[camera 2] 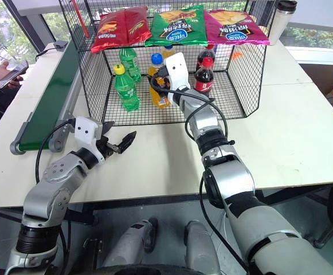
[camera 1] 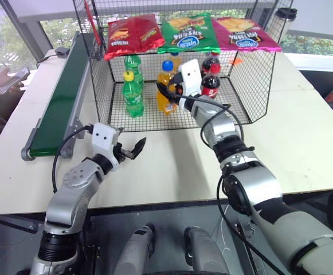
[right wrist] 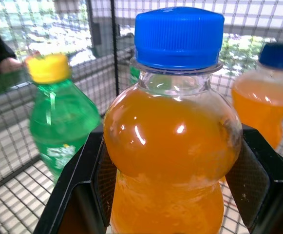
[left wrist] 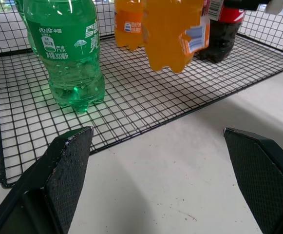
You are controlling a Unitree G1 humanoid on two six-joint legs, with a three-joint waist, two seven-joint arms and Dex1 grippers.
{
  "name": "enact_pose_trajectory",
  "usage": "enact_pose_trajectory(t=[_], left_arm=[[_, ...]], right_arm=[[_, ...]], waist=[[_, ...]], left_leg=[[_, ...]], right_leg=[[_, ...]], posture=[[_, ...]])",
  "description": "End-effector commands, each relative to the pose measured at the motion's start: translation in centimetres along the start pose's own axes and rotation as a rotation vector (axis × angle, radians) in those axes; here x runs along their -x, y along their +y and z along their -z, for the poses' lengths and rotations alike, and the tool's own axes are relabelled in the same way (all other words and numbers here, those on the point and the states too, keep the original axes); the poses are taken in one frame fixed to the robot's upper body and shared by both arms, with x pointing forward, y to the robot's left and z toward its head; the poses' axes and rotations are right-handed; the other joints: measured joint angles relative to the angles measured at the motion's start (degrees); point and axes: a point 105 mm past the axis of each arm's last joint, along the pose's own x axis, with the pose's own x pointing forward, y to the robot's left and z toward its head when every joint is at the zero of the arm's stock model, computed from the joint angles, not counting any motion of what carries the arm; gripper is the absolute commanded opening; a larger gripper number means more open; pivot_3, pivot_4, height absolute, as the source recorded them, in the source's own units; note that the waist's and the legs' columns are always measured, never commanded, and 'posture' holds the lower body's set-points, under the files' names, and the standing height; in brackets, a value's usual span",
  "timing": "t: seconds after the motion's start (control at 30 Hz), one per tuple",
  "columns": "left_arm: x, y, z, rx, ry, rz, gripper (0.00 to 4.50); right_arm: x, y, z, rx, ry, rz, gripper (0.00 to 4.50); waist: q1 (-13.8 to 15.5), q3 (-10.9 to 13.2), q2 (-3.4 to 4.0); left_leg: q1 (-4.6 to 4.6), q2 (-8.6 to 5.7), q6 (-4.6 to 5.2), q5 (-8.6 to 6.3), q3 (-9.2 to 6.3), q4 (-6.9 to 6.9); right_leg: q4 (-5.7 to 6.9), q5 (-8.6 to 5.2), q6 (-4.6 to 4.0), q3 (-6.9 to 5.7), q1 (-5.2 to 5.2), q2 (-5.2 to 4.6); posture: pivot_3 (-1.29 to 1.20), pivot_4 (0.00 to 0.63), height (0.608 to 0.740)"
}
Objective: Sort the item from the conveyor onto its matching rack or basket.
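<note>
One orange soda bottle with a blue cap, clamped in the right end effector inside the black wire-mesh cage.
Green soda bottle just beside it; left end effector gapes empty over the white counter.

You see the orange soda bottle, clear plastic with a blue cap, upright and raised above the mesh floor inside the black wire cage, just beside another orange bottle. The dark green conveyor runs along the cage's left.
</note>
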Motion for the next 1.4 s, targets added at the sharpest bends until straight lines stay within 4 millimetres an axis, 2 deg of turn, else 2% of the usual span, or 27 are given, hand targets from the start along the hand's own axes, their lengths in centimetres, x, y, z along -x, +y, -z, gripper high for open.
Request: enact_pose_trajectory(t=[0.03, 0.37, 0.5, 0.73, 1.0, 1.17, 1.27, 1.4], left_arm=[[0.1, -0.4, -1.6, -0.034, -0.061, 0.010, 4.44], [-0.1, -0.6, -1.6, -0.045, -0.060, 0.021, 4.44], [-0.1, -0.6, -1.6, -0.048, -0.058, 0.023, 4.50], [0.0, -0.5, -1.4, -0.049, -0.055, 0.021, 4.50], [-0.2, -0.8, -1.4, -0.038, -0.065, 0.028, 4.50], [-0.4, -1.4, -1.3, -0.021, -0.074, 0.052, 4.50], [-0.5, -1.6, -1.3, -0.018, -0.075, 0.057, 4.50], [-0.3, -1.7, -1.3, -0.008, -0.077, 0.075, 4.50]], right_arm=[[-0.6, -0.2, -3.4, 0.040, -0.109, 0.004, 2.49], [-0.7, -0.9, -2.5, 0.043, -0.078, 0.025, 2.49], [-0.7, -0.8, -2.4, 0.034, -0.080, 0.014, 4.46], [-0.8, -0.3, -2.9, 0.041, -0.092, -0.018, 4.46], [-0.3, -0.4, -4.5, 0.090, -0.135, -0.074, 4.46], [1.7, -2.3, -4.9, 0.136, -0.139, -0.066, 4.46], [2.6, -2.5, -4.9, 0.145, -0.134, -0.069, 4.46], [5.2, -2.4, -4.5, 0.151, -0.094, -0.119, 4.46]], waist=[[0.0, 0.0, 0.00], [-0.1, 0.0, 0.01], [-0.1, 0.0, 0.01], [-0.1, 0.0, 0.02], [-0.1, 0.0, 0.02], [0.4, 0.0, 0.01], [0.2, 0.0, 0.02], [0.1, 0.0, 0.03]], left_leg=[[0.00, 0.01, 0.00, 0.00, 0.00, 0.00], [0.00, 0.12, -0.06, 0.04, 0.00, -0.01], [0.00, 0.12, -0.06, 0.04, 0.01, -0.01], [0.17, 0.13, -0.07, 0.04, 0.01, -0.02], [0.18, 0.14, -0.07, 0.04, 0.01, -0.02], [0.18, 0.13, -0.08, 0.04, 0.01, -0.01], [0.18, 0.13, -0.07, 0.04, 0.02, -0.01], [0.18, 0.18, -0.07, 0.04, 0.04, -0.03]], right_leg=[[0.00, 0.00, 0.00, 0.00, 0.00, 0.01], [0.01, 0.06, -0.09, 0.01, -0.03, 0.13], [0.01, 0.06, -0.09, 0.01, -0.03, 0.13], [0.03, 0.04, -0.16, 0.02, 0.09, 0.14], [0.04, 0.06, -0.15, 0.02, 0.09, 0.14], [0.04, 0.06, -0.15, 0.02, 0.13, 0.13], [0.04, 0.06, -0.16, 0.03, 0.12, 0.12], [0.06, 0.06, -0.15, 0.04, 0.08, 0.13]], posture=[[0.00, 0.150, 0.739], [0.00, 0.150, 0.739], [0.00, 0.150, 0.739], [0.00, 0.150, 0.739], [0.00, 0.150, 0.739], [0.00, 0.150, 0.739], [0.00, 0.150, 0.739], [0.00, 0.150, 0.739]])
